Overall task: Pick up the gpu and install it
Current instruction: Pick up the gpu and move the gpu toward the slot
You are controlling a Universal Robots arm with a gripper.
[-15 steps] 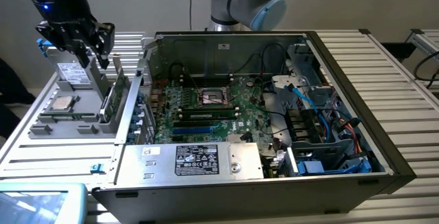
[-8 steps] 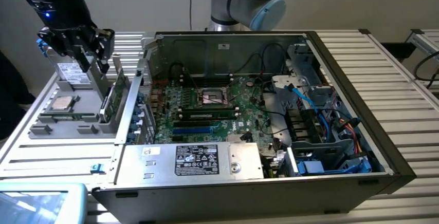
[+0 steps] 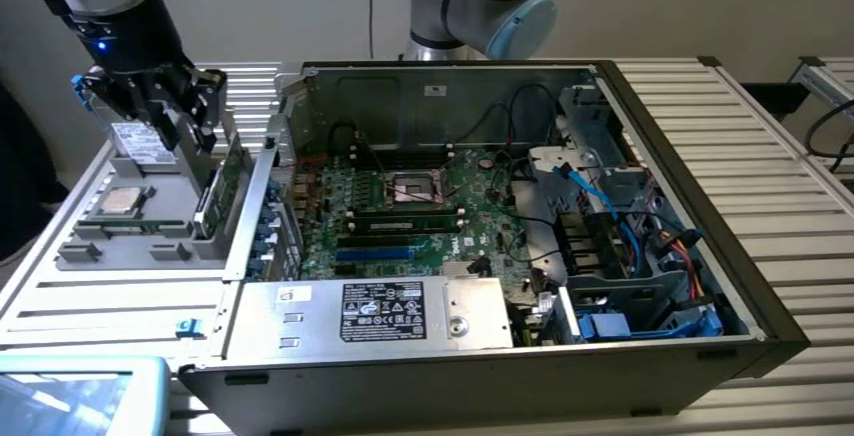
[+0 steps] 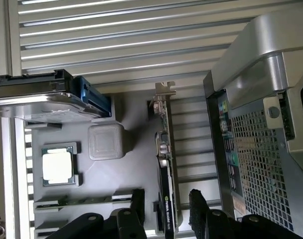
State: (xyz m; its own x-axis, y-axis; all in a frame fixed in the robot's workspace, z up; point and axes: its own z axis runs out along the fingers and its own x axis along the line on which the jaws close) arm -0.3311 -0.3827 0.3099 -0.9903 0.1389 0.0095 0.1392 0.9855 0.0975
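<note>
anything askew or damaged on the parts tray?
Nothing stands out. The gpu stands straight on edge in its slot of the gray tray, with the open gripper astride it. The CPU lies flat in its pocket.

No wording can be read with certainty. A black label (image 3: 382, 312) printed in white is seen on the power supply (image 3: 474, 318) inside the case, with a small white sticker (image 3: 295, 295) at its 9 o'clock; both are illegible. On the gpu (image 4: 165, 169), white lettering is carried along the black edge, too small to be made out.
</note>
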